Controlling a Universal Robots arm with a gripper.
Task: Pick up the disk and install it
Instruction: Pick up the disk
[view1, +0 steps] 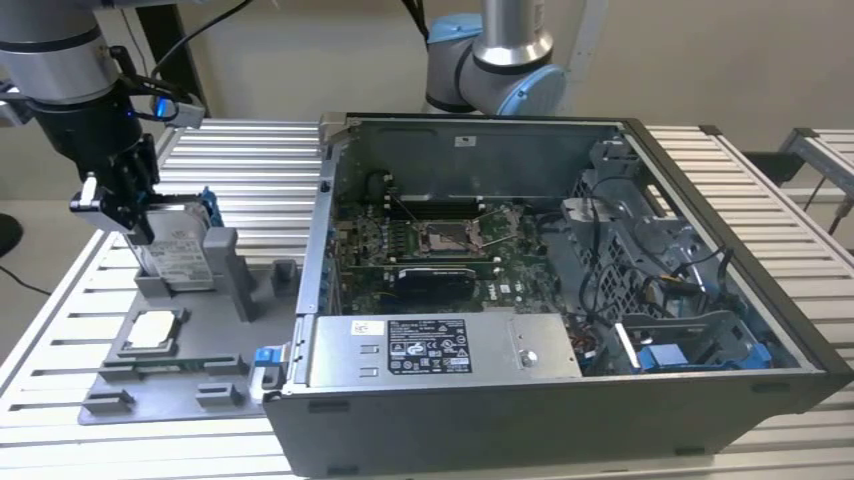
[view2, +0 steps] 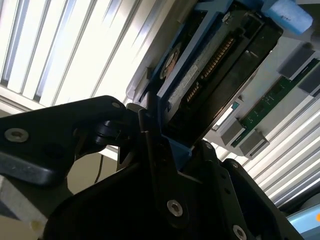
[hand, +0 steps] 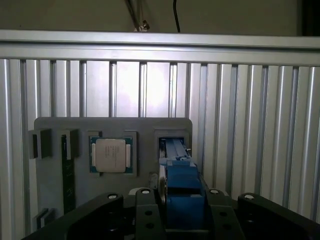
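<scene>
Your gripper (view1: 130, 222) hangs nose-down over the grey fixture plate (view1: 174, 390). Jaws are drawn in narrow and pinch the upper edge of the disk (view1: 183, 248).

- Disk: stands on edge directly beneath the tool in an upright grey slotted stand (view1: 220, 262). It is a flat silver-grey metal slab with a white label face and a blue plastic bracket along the rim.
- In the first wrist view, matte black fingers (hand: 146, 210) flank the blue bracket of the disk (hand: 182, 182) on both sides, touching it.
- In the second wrist view, the disk (view2: 220, 60) shows a dark underside with a row of connector pins, its blue frame running into the gripper (view2: 167, 142).
- Just below the tool on the same plate lies a small square chip (view1: 150, 330), flat with a dull metal lid.
- Well off to the tool's side, at the exterior view's right, sits the open computer case (view1: 534, 410). It is grey sheet metal with a green motherboard (view1: 441, 240) inside and a silver boxy power supply (view1: 441, 345).
- Everything rests on a table (view1: 247, 160) of ribbed aluminium slats.
</scene>
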